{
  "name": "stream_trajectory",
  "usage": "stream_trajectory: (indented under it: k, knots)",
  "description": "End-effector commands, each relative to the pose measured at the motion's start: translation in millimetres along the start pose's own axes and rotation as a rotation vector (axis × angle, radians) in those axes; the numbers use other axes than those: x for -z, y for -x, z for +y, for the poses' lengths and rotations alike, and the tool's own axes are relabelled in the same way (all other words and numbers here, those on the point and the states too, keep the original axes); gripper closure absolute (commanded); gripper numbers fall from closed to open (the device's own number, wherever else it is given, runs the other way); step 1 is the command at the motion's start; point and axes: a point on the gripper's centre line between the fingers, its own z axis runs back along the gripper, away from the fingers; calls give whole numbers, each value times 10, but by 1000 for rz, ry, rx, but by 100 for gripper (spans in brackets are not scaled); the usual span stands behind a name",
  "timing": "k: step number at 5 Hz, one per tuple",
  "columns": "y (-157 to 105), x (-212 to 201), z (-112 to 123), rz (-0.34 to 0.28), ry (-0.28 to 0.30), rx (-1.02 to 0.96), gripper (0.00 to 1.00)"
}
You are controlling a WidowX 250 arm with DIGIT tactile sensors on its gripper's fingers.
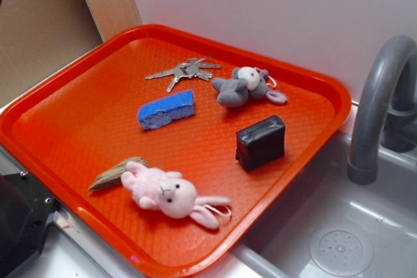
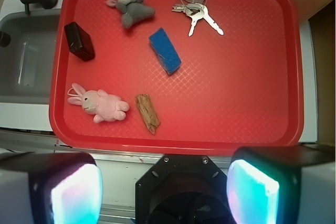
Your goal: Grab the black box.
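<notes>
The black box [image 1: 260,141] is a small matte-black block standing on the orange tray [image 1: 58,135] near its right rim, close to the sink. In the wrist view the box [image 2: 79,41] lies at the tray's upper left. My gripper [image 2: 165,190] hangs high above the near side of the tray. Its two glowing pads [image 2: 253,191] stand wide apart with nothing between them. The gripper itself is out of the exterior view.
On the tray lie a blue sponge [image 1: 166,110], keys [image 1: 184,71], a grey plush mouse [image 1: 242,86], a pink plush bunny [image 1: 171,193] and a wood piece [image 1: 117,172]. A grey faucet [image 1: 380,105] and sink [image 1: 339,239] sit right of the tray. The black robot base [image 1: 19,222] is at lower left.
</notes>
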Motion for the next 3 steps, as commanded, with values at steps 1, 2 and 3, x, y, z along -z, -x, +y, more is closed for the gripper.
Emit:
stream_trajectory:
  k: [1,2,3]
  knots:
    - [0,0,0,0,0,0,0]
    - [-162,29,-171,-5,20,5,0]
    - [-379,84,-432,-33,30,14,0]
